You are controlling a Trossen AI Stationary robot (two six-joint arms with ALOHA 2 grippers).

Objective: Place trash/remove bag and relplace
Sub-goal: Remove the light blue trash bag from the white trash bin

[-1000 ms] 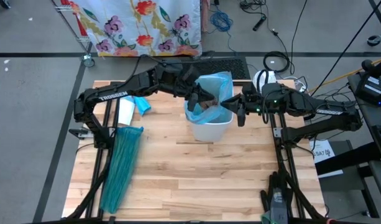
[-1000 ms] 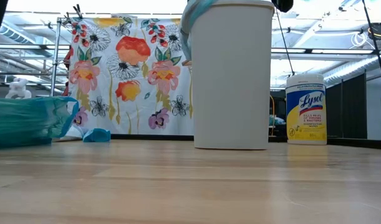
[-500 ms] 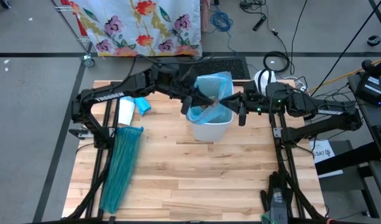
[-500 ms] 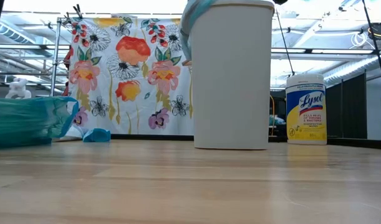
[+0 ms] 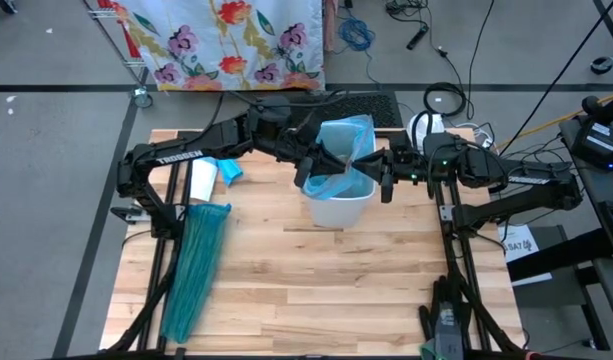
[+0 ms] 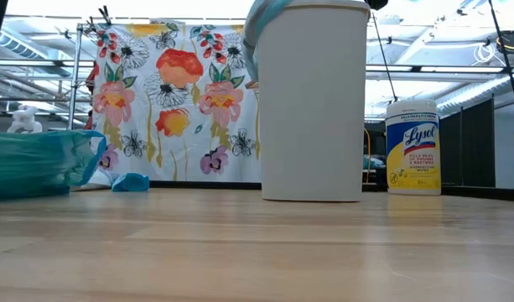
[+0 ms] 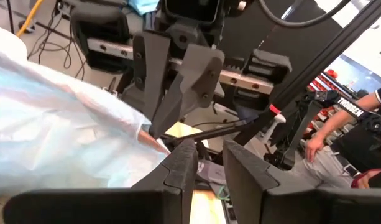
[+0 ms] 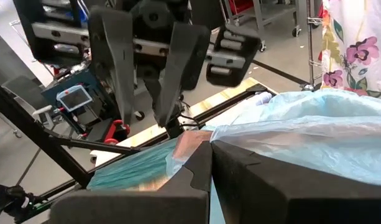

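Since a second ago, the left end effector (image 5: 320, 163) has let its fingers part: in the left wrist view a narrow gap now shows between them, and nothing can be seen held there. It hangs over the near-left rim of the white bin (image 5: 340, 205), just beside the pale-blue bag (image 5: 348, 140) that lines the bin and billows above its mouth.

Opposite it, the right end effector (image 5: 380, 170) sits at the bag's right edge with its fingers pressed fully together; the right wrist view shows the thin blue plastic right at the fingertips (image 8: 199, 163), seemingly pinched between them. Brown crumpled trash (image 5: 336, 178) lies inside the bag, low in the bin.

On the left part of the counter (image 5: 316, 280), well apart from the bin, the darker teal-green bag (image 5: 194, 265) lies stretched out flat. A canister of wipes (image 6: 412, 148) stands upright near the bin, on its right in the low view.
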